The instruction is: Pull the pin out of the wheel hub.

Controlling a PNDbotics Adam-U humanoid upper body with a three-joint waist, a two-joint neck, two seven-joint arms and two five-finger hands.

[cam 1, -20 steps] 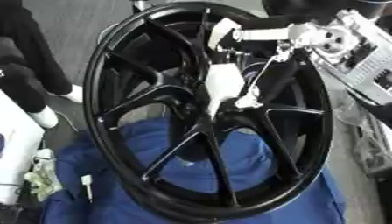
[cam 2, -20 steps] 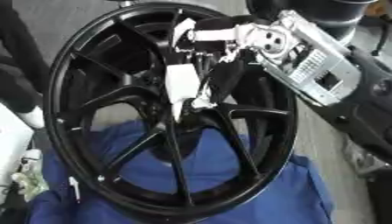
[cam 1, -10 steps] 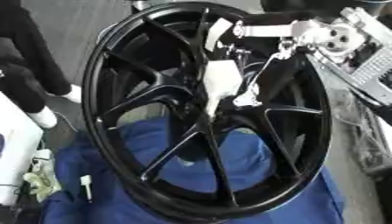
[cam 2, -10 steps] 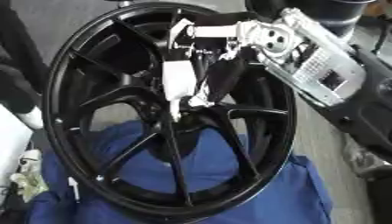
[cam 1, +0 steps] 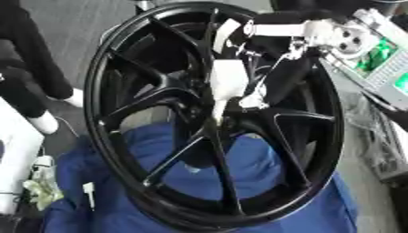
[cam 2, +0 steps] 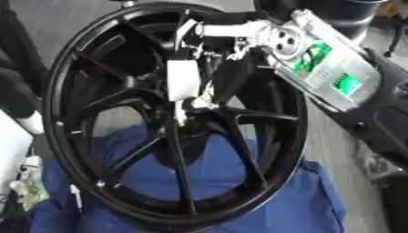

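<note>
robot hand (cam 2: 187, 82): white-silver shells, thin cables | forearm (cam 2: 331, 75): silver casing, green lights glowing in its openings

Black multi-spoke wheel (cam 1: 215, 113) lying flat; pale robot finger at its hub.

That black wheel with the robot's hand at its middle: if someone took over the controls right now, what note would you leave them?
Right hand: reaching in from the upper right, its white fingers at the hub of the black wheel. Whether they are closed on the pin cannot be told; the pin itself is hidden or too small to make out.
Left hand: not in view.
Wheel: lying flat on a blue cloth.
Done: the hand has reached the hub.
Left: confirm the hold on the pin, then probably draw it straight out of the hub.
</note>
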